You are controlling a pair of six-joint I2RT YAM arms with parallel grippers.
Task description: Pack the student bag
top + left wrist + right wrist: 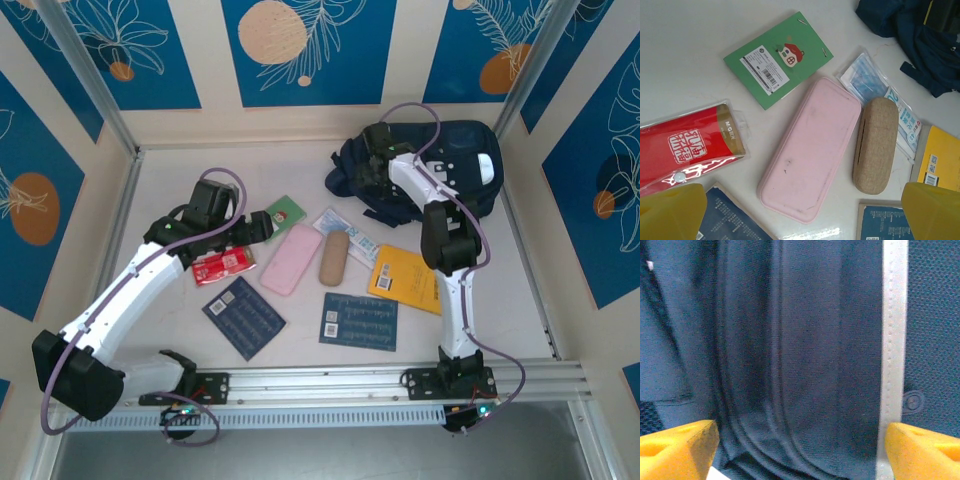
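While student bag (455, 160) lies at far right of table (180, 170), right gripper (800, 450) hangs close over its dark fabric, fingers wide apart, nothing clamped (likely searching for opening). Left gripper (802, 215), jaws spread and empty, hovers above pink case (810, 150), probably next item to pack.
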